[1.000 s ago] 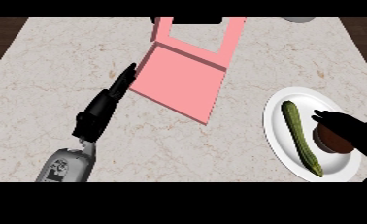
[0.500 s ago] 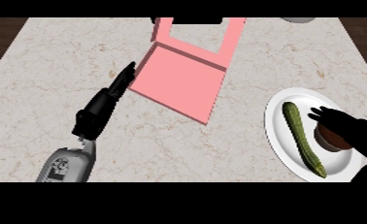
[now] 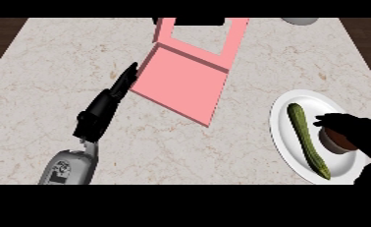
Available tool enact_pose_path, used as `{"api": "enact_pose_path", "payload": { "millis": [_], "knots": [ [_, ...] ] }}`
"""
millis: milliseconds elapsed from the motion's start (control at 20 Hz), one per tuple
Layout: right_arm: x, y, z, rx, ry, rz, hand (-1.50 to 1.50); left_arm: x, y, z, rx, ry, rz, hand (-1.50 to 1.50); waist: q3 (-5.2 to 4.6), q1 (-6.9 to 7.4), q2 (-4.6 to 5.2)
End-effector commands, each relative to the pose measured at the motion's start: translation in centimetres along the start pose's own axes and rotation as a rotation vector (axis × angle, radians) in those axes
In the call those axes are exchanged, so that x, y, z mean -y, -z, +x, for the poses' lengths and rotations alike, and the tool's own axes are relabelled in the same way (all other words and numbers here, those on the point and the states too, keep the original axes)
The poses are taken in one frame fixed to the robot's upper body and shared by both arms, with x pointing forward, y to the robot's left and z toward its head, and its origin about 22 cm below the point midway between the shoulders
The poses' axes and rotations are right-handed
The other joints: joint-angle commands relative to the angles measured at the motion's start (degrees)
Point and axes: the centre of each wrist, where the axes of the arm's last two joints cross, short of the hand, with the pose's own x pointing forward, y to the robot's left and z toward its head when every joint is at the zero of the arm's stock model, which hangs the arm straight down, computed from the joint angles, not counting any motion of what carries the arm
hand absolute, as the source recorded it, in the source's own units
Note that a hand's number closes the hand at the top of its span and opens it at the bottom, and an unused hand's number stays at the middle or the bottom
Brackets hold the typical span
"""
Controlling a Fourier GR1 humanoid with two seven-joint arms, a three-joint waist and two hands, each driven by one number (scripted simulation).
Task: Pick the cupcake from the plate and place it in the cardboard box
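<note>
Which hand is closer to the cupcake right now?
The right hand. It is over the cupcake on the white plate, beside the cucumber. The left hand is far across the counter, its straight fingers at the pink box.

Bench: beige marble, faint brown veining. Cardboard box: flat pink, darker pink along its edges. Plate: plain white. Cucumber: green, speckled. Cupcake: dark brown. Both hands, left and right: black. Left forearm: grey.
</note>
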Motion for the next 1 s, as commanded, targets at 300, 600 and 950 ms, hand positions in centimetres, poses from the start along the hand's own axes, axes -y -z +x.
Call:
{"api": "enact_pose_path", "payload": {
  "millis": [300, 600, 950],
  "knots": [
    [-1.8, 6.3, 9.9, -0.063, 0.048, -0.088, 1.5, -1.1, 0.1, 0.2, -0.007, 0.009, 0.004, 0.0, 0.52, -0.02, 0.12],
    [-0.3, 9.3, 17.7, -0.159, 0.16, -0.233, 1.5, -0.2, 0.3, 0.2, -0.002, 0.002, -0.021, 0.0, 0.38, 2.19, -0.31],
    [5.3, 8.7, 24.7, -0.315, 0.03, -0.51, 1.5, 0.5, 0.8, 0.7, 0.004, 0.006, -0.066, 0.0, 0.41, 3.41, -0.53]
  ]
}}
